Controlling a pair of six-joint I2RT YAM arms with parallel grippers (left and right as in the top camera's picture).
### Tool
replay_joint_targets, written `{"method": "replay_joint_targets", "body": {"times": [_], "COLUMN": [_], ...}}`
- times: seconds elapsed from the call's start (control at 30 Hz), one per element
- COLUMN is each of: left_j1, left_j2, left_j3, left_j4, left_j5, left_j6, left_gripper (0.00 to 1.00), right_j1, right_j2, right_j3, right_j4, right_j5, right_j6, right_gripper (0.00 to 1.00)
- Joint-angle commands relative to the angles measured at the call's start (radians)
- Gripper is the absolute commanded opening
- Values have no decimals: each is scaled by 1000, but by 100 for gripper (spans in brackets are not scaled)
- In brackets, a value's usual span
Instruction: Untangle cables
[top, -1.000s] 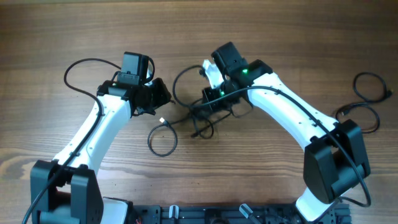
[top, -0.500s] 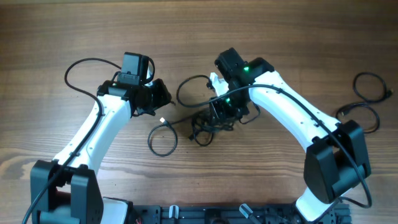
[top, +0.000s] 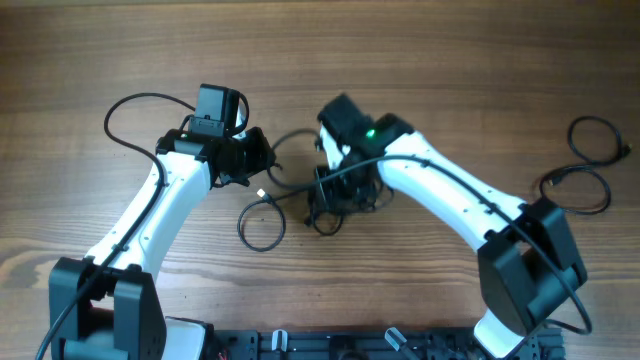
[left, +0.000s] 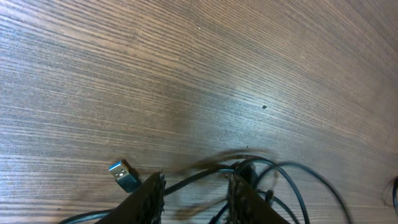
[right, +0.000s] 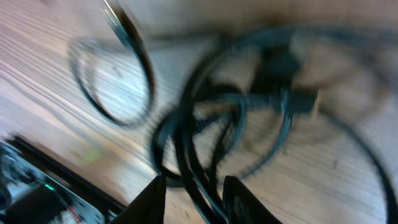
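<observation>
A knot of thin black cables (top: 332, 203) lies on the wood at mid-table. A loose loop (top: 262, 223) trails off to its left, ending in a small silvery plug (top: 262, 192). My left gripper (top: 262, 165) hovers just left of the knot, its jaws open; one strand (left: 199, 177) crosses between the fingertips and the blue-tipped plug (left: 124, 176) lies beside them. My right gripper (top: 335, 182) points down into the knot. In the blurred right wrist view the right gripper (right: 194, 182) has its jaws apart, with several strands (right: 199, 155) running between them.
Another thin black cable (top: 590, 165) lies in loops by itself near the right edge. The left arm's thicker wire (top: 120, 115) arcs out at the upper left. A dark rack (top: 330, 345) runs along the near edge.
My right gripper has swung left and down onto the knot, its jaws wider than a second ago. The knot has bunched and shifted slightly left. The left arm has stayed still.
</observation>
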Motion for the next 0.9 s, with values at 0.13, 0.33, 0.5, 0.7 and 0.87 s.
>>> {"method": "replay_joint_targets", "body": {"times": [0.13,0.33,0.5,0.7,0.87], "left_j1": [5,5,5,5,5], "left_j2": [2,2,2,2,2], "left_j3": [4,4,4,4,4], "left_j4": [1,1,2,0,-1], "left_j5": [5,1,1,1,1], "left_j6": [16,16,16,16,16], "left_gripper": [38,39,38,39,39], "right_j1": [76,51,47,57,76], "right_j2": [6,-41,-53,-52,-51], "right_j3": [-138,-40,-3,-8,-8], "right_j4": [-52,-55,29,82,88], "right_j5": [21,-13,-13,105,172], "right_j6": [25,27,160,523,714], "right_gripper": [27,27,27,25,34]}}
